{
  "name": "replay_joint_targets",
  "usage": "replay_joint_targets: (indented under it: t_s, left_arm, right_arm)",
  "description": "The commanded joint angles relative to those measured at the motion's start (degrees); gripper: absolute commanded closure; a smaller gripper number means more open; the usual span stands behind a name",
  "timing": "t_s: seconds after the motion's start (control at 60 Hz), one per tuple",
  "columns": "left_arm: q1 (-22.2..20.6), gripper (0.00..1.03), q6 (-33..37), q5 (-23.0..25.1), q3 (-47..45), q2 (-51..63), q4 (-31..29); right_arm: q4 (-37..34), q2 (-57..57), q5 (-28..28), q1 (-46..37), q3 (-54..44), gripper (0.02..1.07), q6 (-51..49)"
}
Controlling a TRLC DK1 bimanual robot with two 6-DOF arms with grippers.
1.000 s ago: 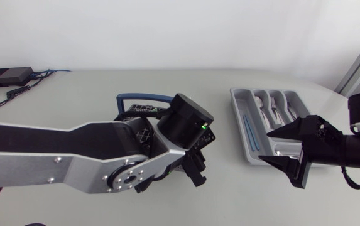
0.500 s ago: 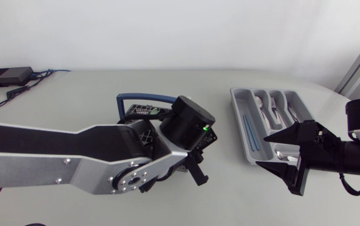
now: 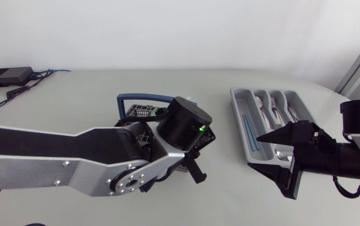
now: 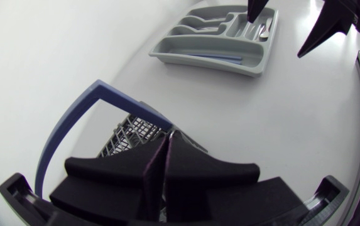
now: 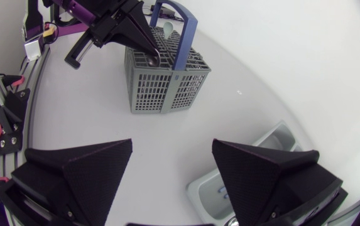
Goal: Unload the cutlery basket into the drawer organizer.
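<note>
The grey cutlery basket (image 3: 142, 112) with a blue handle (image 3: 146, 97) stands mid-table, largely covered by my left arm. In the right wrist view my left gripper (image 5: 149, 55) is at the basket's (image 5: 167, 88) top rim, fingers pressed together on a metal piece of cutlery (image 5: 154, 61); a spoon (image 5: 167, 28) stands behind it. The left wrist view shows those fingers (image 4: 148, 172) closed over the basket (image 4: 129, 132). The grey drawer organizer (image 3: 239, 125) lies to the right, holding spoons and forks (image 3: 274, 110) and a blue item (image 3: 250, 129). My right gripper (image 3: 255, 152) is open at the organizer's near end, holding nothing.
A black box (image 3: 7, 76) with cables lies at the table's back left corner. Bare tabletop separates the basket from the organizer (image 4: 192, 59). My left arm's long silver link (image 3: 54, 166) crosses the left front of the table.
My left gripper has shut over the basket. My right arm has drifted a little to the left and toward the near edge, still open.
</note>
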Motion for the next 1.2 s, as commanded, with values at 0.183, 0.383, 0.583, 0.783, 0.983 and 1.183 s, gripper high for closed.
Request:
replay_joint_targets:
  t_s: [0.183, 0.383, 0.583, 0.783, 0.983, 1.183]
  left_arm:
    - [-0.16, 0.91, 2.45, 0.38, -2.03, -4.03, -0.07]
    - [-0.07, 0.91, 3.51, 0.03, -2.03, -7.28, -0.24]
    - [-0.07, 0.91, 4.83, -0.76, -1.68, -11.5, -1.03]
    - [0.01, 0.91, 5.09, -1.2, -0.89, -15.36, -2.53]
    - [0.19, 0.91, 5.27, -1.55, 1.4, -19.76, -4.29]
    - [1.16, 0.91, 0.52, 2.4, 5.53, -20.11, -8.07]
  right_arm:
    - [6.2, -4.67, 4.2, 5.2, -4.06, 0.11, 10.03]
    - [7.43, -7.13, 6.49, 9.59, -4.94, 0.11, 14.42]
    - [8.13, -10.21, 8.42, 12.14, -4.85, 0.11, 17.76]
    - [8.22, -12.23, 10.26, 14.16, -3.97, 0.11, 20.93]
    - [9.89, -13.81, 14.84, 17.77, -3.36, 0.11, 24.0]
    - [11.91, -14.87, 20.72, 21.11, -2.48, 0.11, 26.55]
